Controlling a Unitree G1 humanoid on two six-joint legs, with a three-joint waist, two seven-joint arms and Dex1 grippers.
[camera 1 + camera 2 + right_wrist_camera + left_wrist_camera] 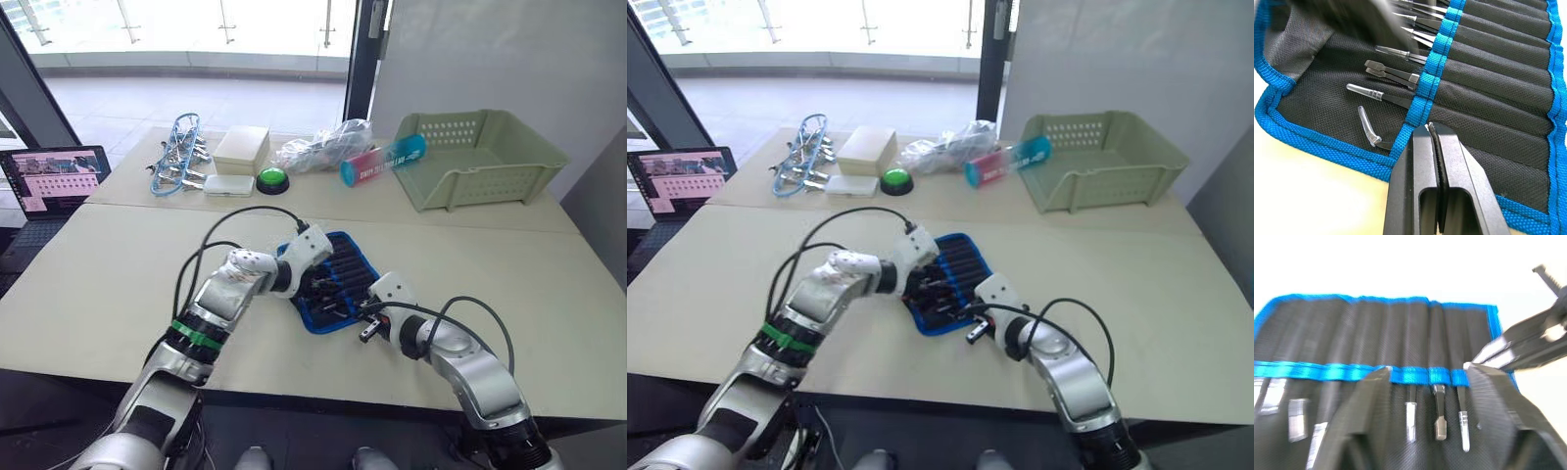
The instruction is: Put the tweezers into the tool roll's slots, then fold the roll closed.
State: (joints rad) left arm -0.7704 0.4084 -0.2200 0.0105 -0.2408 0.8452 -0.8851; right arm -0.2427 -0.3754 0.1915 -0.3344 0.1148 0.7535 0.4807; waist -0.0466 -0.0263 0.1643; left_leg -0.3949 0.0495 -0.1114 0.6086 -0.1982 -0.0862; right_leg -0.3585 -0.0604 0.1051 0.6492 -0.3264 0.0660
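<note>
Where the two arms meet near the counter's (98,284) front edge, the roll (349,257) lies open and flat, blue-edged, its inner face up.

Roll: black fabric, a blue band running across it; the slots (1488,63) lie side by side on one side of that band, a plain flap on the other.

Tweezers (1393,71): seated in the slots, their tips sticking out past the blue band onto the flap. The right wrist view shows several with clear caps on the tips, one cap bent, nearest the roll's blue corner edge.

Left gripper (312,271): over the roll's left part, low over the fabric. Its fingers (1369,401) stand spread apart, straddling three tweezer tips, with nothing between them; whether they touch the cloth I cannot tell.

Right gripper (1432,128): at the roll's near right edge, its tip at the blue band. Fingers pressed together, only a thin seam between them; nothing seen in their grasp.

Rear of counter, well apart from the roll:
- laptop (54,181), far left, screen lit
- bundle of silvery tools in a blue frame (176,157)
- cream box (241,149), a flat white case (228,185) in front of it
- green button (272,179) just beside the case
- clear plastic bag (323,147)
- tube (384,160), pink and blue, lying on its side
- green basket (480,157), far right, perforated walls
</note>
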